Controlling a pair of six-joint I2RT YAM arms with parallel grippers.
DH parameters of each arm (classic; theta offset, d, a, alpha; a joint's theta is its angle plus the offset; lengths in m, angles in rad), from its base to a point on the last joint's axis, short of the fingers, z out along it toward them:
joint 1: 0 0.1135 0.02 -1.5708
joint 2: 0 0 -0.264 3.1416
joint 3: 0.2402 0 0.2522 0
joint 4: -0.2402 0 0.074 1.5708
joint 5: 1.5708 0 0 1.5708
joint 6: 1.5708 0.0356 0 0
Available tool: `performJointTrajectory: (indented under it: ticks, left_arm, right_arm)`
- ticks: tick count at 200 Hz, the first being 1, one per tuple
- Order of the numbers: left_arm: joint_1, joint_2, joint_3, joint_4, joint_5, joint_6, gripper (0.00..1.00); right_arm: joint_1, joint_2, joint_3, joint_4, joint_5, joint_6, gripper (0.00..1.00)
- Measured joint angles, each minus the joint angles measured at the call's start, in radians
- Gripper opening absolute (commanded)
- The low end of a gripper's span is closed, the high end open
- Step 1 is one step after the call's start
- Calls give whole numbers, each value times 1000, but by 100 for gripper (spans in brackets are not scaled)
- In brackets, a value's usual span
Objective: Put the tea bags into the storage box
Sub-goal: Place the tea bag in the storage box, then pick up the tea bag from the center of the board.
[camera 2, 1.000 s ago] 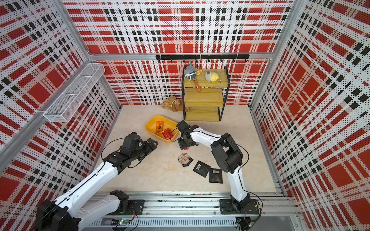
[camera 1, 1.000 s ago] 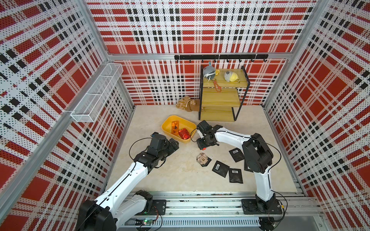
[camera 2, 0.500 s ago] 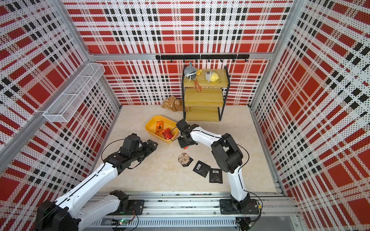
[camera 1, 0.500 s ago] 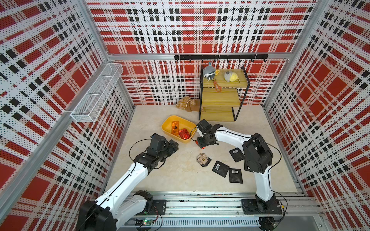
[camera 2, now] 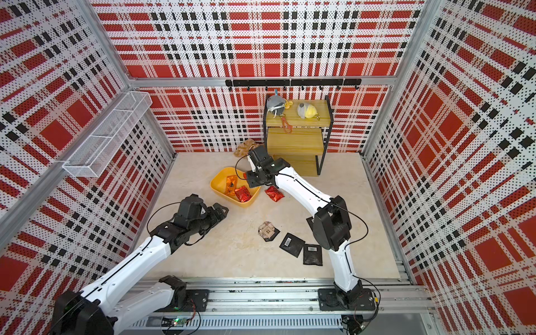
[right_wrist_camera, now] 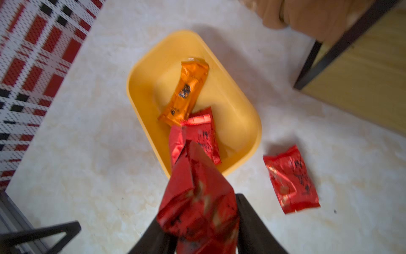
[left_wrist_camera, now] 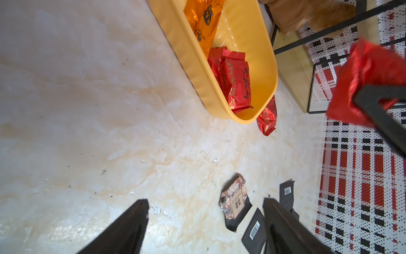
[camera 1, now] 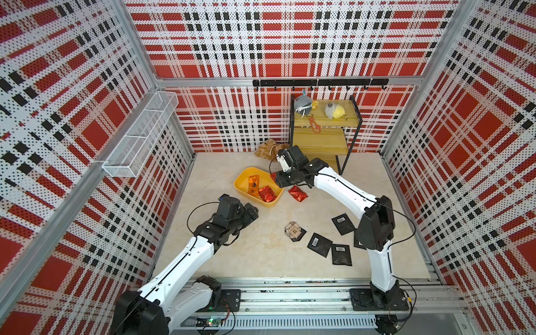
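**Right gripper rose with a red packet**

Within 1 second the right gripper had risen to the edge of the storage box, clamped on 1 red tea bag. A loose red tea bag lay just beside the box. An orange tea bag and red packets lay inside. The left gripper stood wide and empty near the box.

Yellow storage box, orange packet and red packets laid inside, loose red packet just beside, held red packet raised near rim, black sachets scattered apart.
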Motion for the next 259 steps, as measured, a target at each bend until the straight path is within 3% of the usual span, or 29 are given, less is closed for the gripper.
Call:
performJointTrajectory:
  ticks: [29, 73, 106, 148, 208, 259]
  left_arm:
    - [-37, 0, 0, 0, -12, -16, 87]
    - [-148, 27, 1, 7, -47, -63, 87]
    - [-224, 114, 18, 13, -51, -81, 86]
    - [-288, 196, 27, 35, -34, -82, 85]
    - [-312, 294, 27, 158, 35, -75, 85]
    - [-319, 401, 27, 241, 84, -60, 84]
  right_arm:
    - [1, 115, 126, -12, -16, 3, 71]
    - [1, 136, 78, -33, -3, 16, 80]
    - [-15, -2, -132, -18, 34, 28, 81]
    - [-65, -317, -526, 58, 22, 78, 80]
    - [-80, -544, -1004, 221, -77, 224, 51]
    - [-48, -593, -1176, 373, -138, 355, 31]
